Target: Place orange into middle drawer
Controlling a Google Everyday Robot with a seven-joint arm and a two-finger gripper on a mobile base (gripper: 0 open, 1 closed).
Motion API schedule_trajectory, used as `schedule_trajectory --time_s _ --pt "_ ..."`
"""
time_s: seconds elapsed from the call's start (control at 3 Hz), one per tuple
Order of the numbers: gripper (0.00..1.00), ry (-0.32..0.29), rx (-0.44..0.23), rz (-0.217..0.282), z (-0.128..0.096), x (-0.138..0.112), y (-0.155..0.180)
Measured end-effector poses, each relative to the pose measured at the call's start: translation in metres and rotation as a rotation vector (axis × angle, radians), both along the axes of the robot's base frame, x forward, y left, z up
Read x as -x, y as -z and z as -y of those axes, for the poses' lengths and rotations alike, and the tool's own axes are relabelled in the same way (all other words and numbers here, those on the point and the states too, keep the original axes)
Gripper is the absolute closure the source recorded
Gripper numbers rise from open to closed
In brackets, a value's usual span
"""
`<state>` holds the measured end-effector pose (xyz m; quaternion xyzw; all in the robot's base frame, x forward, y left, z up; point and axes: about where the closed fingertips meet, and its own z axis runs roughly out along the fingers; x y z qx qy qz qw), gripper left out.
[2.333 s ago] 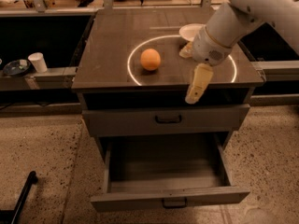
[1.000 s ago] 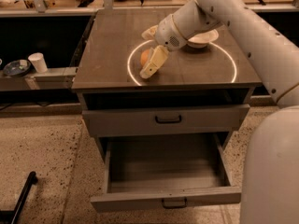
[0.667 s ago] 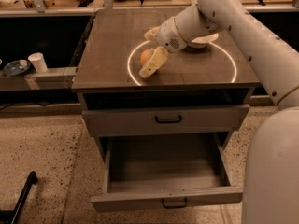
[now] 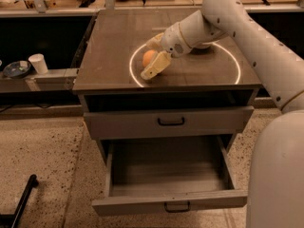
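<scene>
Camera view: the largest thing, the grey cabinet (image 4: 190, 75), is seen unmoved, and the middle drawer (image 4: 166, 172) stands pulled out below it as it did before, its floor and side walls open to the approach from above. The flat-faced drawer (image 4: 171, 121) above it is kept shut.

The change lies in the white arm (image 4: 228, 13). A little over two seconds ago it was held over the right front part of the cabinet top, well apart from the fruit. It has since been swung leftward across the lit ring (image 4: 235, 65) and brought down at the ring's left side. Over the last second hardly any further travel is shown.

The gripper (image 4: 151, 57) is now set right at the orange (image 4: 148, 57), which is seen lying on the cabinet top inside the ring, in the same spot as earlier. Whether the claw has been clenched on the fruit or is only placed about it cannot be told.

From this it is judged that the reach has been completed and the grasp is the step in hand. Since the orange has not been raised from the top, the lift, the carry out past the front edge and the lowering into the middle drawer are all still to be done.
</scene>
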<state>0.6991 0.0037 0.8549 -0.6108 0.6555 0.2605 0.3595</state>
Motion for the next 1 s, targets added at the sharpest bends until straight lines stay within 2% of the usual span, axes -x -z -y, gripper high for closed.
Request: schedule_trajectory --time_s 0.33,0.67,1.0 --pt "0.41 -0.009 -0.015 0.005 0.004 0.002 0.005" --pt "0.65 -0.048 -0.040 0.013 0.004 0.006 0.007" --pt "0.88 -0.179 -0.076 0.045 -0.004 0.039 -0.005"
